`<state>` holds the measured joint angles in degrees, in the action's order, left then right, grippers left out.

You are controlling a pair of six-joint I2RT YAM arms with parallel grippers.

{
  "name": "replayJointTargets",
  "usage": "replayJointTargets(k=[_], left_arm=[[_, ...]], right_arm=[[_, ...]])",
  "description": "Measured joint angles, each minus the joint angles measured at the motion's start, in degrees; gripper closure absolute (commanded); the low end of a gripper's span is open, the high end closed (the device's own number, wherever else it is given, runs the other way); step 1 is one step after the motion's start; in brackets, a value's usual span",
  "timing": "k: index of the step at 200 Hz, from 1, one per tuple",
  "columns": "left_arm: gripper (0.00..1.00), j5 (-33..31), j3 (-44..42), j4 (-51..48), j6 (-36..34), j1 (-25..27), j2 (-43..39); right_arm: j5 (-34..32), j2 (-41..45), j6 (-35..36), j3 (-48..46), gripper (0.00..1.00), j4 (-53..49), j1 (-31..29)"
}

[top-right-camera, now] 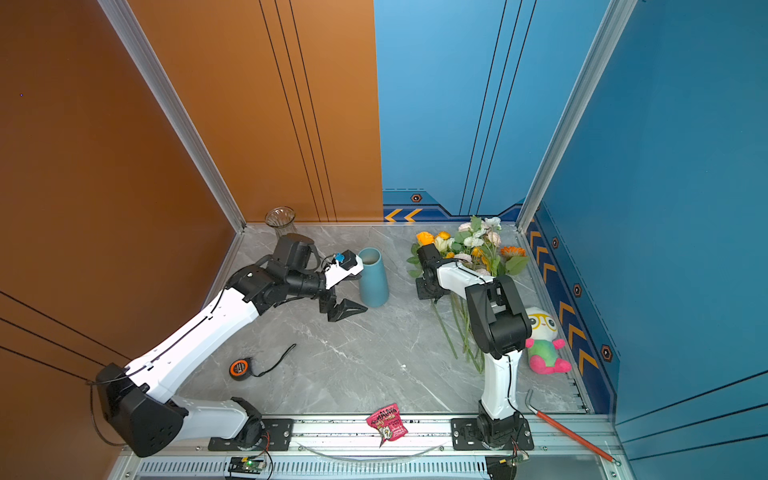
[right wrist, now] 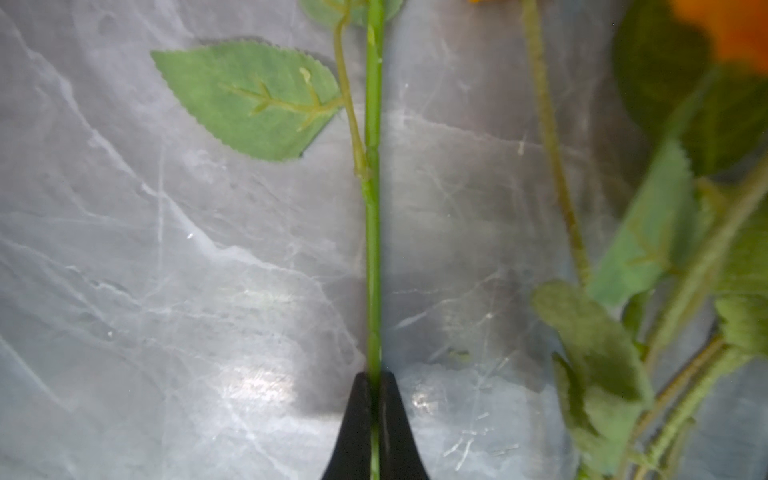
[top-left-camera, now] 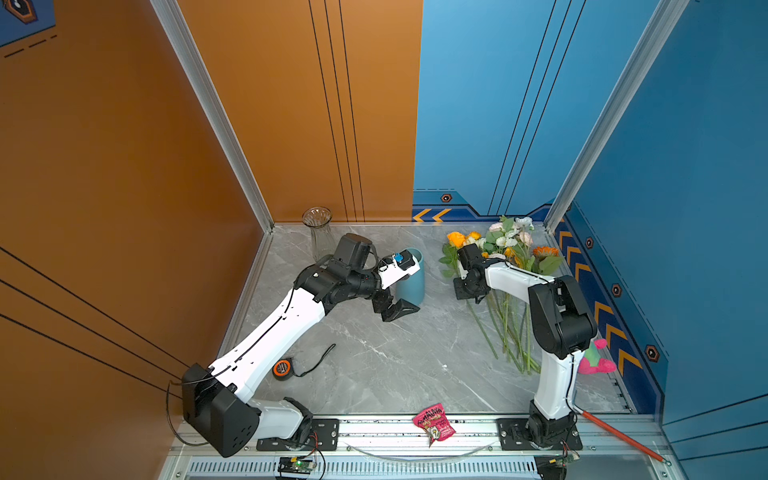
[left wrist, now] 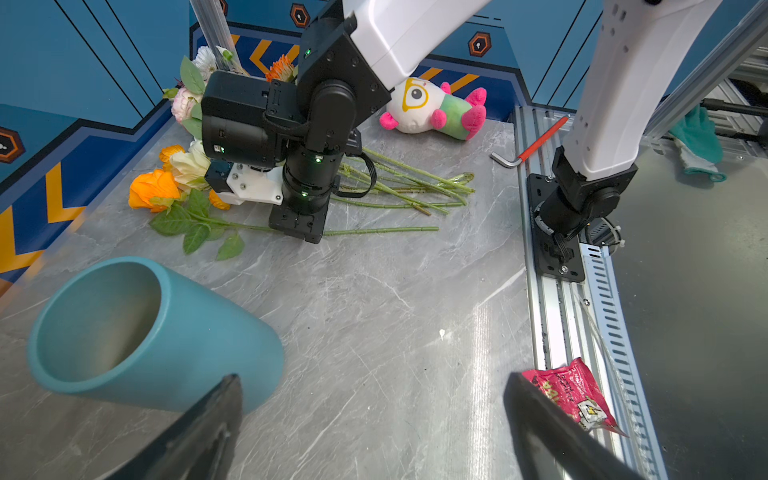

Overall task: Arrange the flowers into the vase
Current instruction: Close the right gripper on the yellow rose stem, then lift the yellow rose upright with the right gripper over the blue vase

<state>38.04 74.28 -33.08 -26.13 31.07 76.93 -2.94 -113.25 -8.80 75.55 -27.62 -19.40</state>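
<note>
Grey marble table (top-left-camera: 374, 365) stands inside a booth with orange walls on the left and blue walls on the right. At its far right corner lie the flowers (top-left-camera: 508, 242), all in one loose bunch. Their blooms point to the far edge and their long green stems run toward the near edge.

The right gripper (right wrist: 375, 382) reaches down onto the side of this bunch that is nearest to the middle of the table. Its two black fingers are closed on one stem (right wrist: 373, 249), which passes straight between the tips. A toothed leaf (right wrist: 253, 99) grows from this stem just beyond the grip. In the left wrist view this stem looks flat on the table, and an orange bloom (left wrist: 153, 191) is at its end. The other stems lie beside it, not held.

The left gripper (top-left-camera: 397, 309) hangs high over the table with its fingers spread wide and nothing between them. It is just beside the blue vase (top-left-camera: 411, 282), on the side of the near edge. This vase stands upright, between the left gripper and the flowers, apart from the bunch. A glass vase (top-left-camera: 318, 232) stands upright in the far left corner.

A plush toy (top-right-camera: 542, 340) lies at the right edge, and a pink snack packet (top-left-camera: 434, 426) lies on the rail at the near edge.
</note>
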Motion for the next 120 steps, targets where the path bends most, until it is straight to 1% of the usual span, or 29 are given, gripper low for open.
replayJointTargets(k=[30, 72, 120], left_arm=[[0.02, 0.0, 0.0, 0.0, 0.0, -0.81, 0.0], [0.02, 1.05, 0.0, 0.0, 0.0, -4.07, 0.0], [0.02, 3.61, 0.0, 0.02, 0.02, -8.52, -0.04]], right_arm=[[0.2, 1.68, 2.03, -0.59, 1.0, 0.0, -1.73], [4.94, 11.47, 2.4, -2.58, 1.0, 0.24, -1.55], [10.38, 21.29, -1.25, -3.89, 1.0, 3.67, -0.17]])
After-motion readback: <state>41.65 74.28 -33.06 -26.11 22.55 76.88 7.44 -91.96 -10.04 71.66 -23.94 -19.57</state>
